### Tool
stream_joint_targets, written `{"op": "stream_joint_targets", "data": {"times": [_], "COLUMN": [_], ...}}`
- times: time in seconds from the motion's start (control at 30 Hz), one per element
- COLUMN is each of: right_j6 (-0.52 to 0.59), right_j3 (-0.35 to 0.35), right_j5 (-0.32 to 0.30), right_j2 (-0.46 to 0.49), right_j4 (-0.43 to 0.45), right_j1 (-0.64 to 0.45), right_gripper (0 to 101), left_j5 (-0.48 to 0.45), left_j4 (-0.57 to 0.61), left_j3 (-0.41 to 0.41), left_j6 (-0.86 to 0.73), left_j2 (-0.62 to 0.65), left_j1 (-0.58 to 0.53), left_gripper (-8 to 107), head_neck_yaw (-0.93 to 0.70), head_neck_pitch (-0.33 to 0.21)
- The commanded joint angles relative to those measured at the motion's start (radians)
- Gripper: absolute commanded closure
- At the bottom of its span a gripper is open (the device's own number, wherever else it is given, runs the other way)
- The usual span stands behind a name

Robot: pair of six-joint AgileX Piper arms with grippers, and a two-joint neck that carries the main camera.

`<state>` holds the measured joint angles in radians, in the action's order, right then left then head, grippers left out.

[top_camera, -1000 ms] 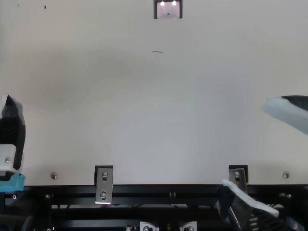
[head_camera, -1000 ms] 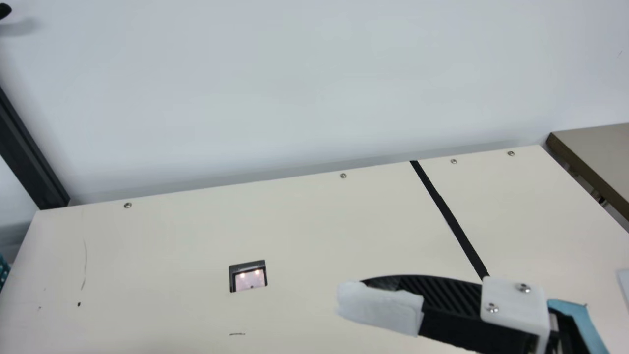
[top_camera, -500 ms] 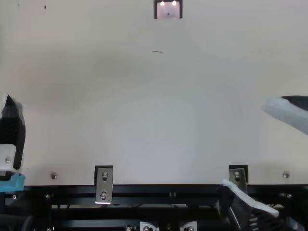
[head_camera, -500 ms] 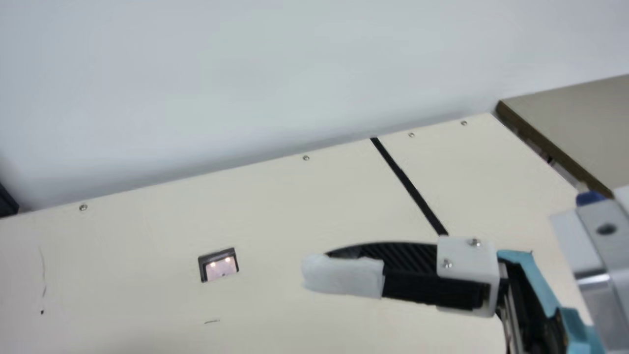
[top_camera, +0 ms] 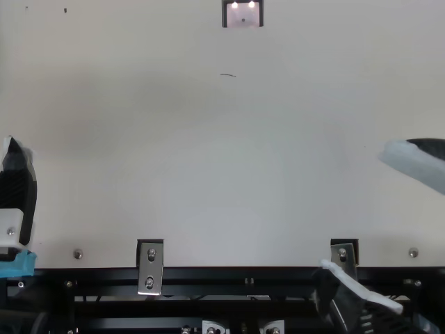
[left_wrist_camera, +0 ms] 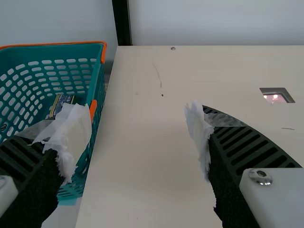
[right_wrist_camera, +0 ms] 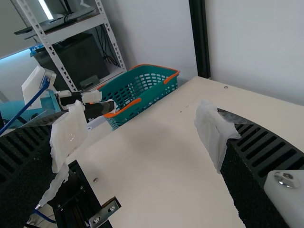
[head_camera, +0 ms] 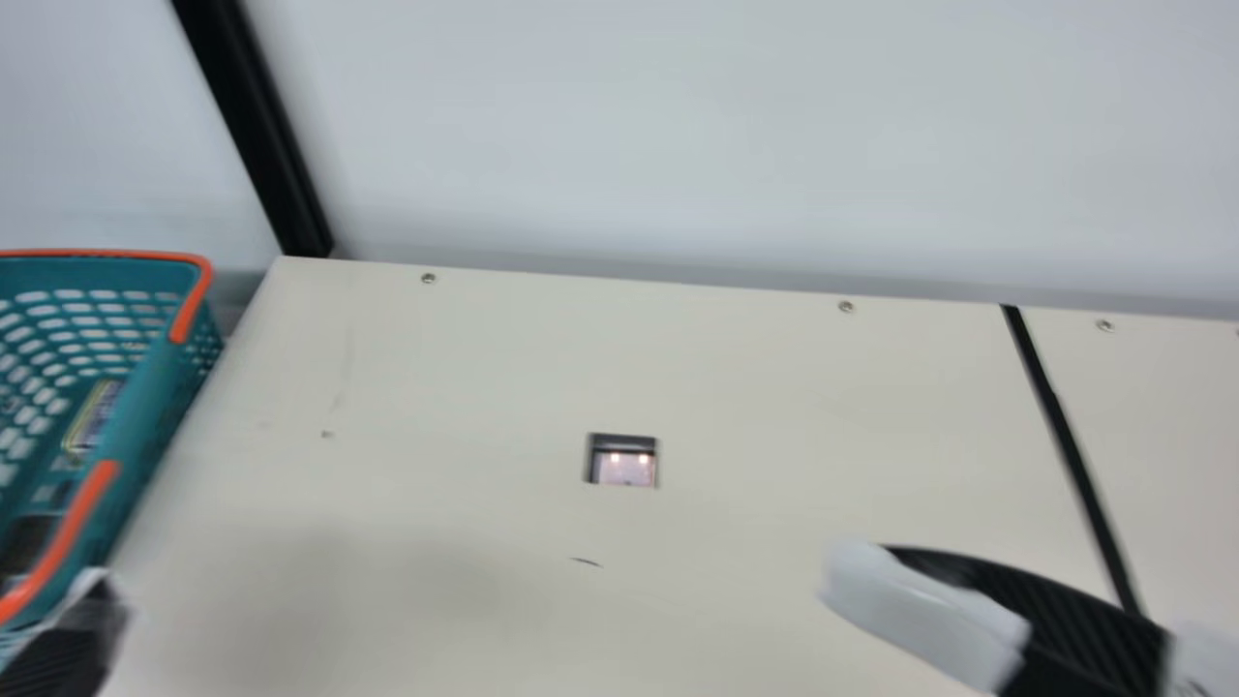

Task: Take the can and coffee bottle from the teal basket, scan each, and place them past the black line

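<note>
Two sets of jaws gape wide; a pale wall (head_camera: pixel 736 136) backs the cream table (head_camera: pixel 774 407).

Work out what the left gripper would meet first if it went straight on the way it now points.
Probably the table top ahead of the left gripper, though its finger on the side of the teal basket might catch that first; the gripper's height is unclear.

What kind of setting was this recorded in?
Probably a robotics lab mock-up of a checkout: a scanner window set in the table, a teal basket, and metal shelving behind.
</note>
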<state>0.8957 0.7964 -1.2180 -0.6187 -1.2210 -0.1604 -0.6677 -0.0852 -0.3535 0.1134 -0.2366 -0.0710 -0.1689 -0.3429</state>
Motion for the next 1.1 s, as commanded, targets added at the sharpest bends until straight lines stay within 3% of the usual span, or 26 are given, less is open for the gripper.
{"op": "stream_joint_targets", "data": {"times": [0.0,0.3,0.73,0.9,1.07], "right_j6": [0.000,0.000,0.000,0.000,0.000], "right_j3": [0.000,0.000,0.000,0.000,0.000], "right_j5": [0.000,0.000,0.000,0.000,0.000], "right_j2": [0.000,0.000,0.000,0.000,0.000], "right_j4": [0.000,0.000,0.000,0.000,0.000], "right_j1": [0.000,0.000,0.000,0.000,0.000], "right_gripper": [0,0,0,0,0], "left_j5": [0.000,0.000,0.009,0.087,0.189], "left_j4": [0.000,0.000,0.001,-0.009,-0.022], "left_j3": [0.000,0.000,-0.006,-0.067,-0.190], "left_j6": [0.000,0.000,0.008,0.074,0.136], "left_j2": [0.000,0.000,-0.017,-0.160,-0.385], "left_j1": [0.000,0.000,0.014,0.084,0.164], "left_gripper": [9,9,9,9,9], "head_neck_yaw": [-0.086,-0.399,-0.399,-0.399,-0.399], "head_neck_pitch": [-0.044,-0.087,-0.087,-0.087,-0.087]}}
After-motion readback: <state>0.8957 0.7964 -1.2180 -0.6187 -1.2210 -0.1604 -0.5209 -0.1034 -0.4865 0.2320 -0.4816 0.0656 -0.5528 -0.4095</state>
